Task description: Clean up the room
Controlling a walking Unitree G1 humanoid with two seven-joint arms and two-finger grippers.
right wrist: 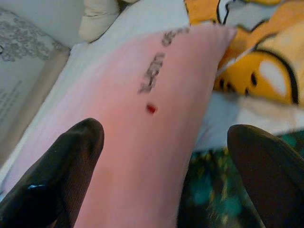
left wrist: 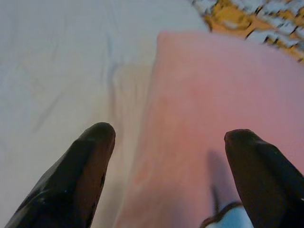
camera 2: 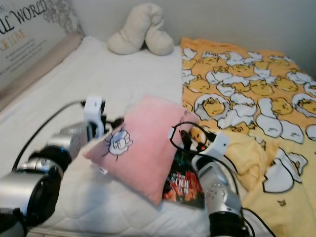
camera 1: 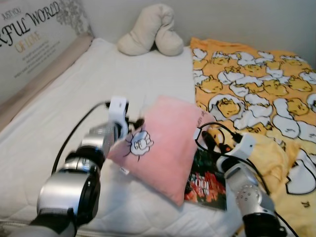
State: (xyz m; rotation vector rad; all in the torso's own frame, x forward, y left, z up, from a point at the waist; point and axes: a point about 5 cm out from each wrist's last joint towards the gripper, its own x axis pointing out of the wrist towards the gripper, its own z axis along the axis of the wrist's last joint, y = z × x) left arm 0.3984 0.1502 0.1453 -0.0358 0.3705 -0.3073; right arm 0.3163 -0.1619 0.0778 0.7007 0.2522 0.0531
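A pink pillow [camera 1: 165,143] with a small cartoon print lies across the middle of the white mattress [camera 1: 94,84]. My left gripper [left wrist: 169,132] is at the pillow's left edge, open, with one finger over the sheet and the other over the pink fabric. My right gripper [right wrist: 166,127] is at the pillow's right edge, also open, one finger over the pillow and one over the magazine. In the left eye view both arms flank the pillow, the left gripper [camera 1: 136,123] and the right gripper [camera 1: 205,139]. Whether the fingers touch the pillow is unclear.
A dark colourful magazine [camera 1: 205,181] sticks out from under the pillow's near right corner. An orange cartoon-print blanket [camera 1: 256,89] covers the bed's right half. A cream plush cushion [camera 1: 150,32] sits at the far end. A lettered board [camera 1: 29,34] lines the left side.
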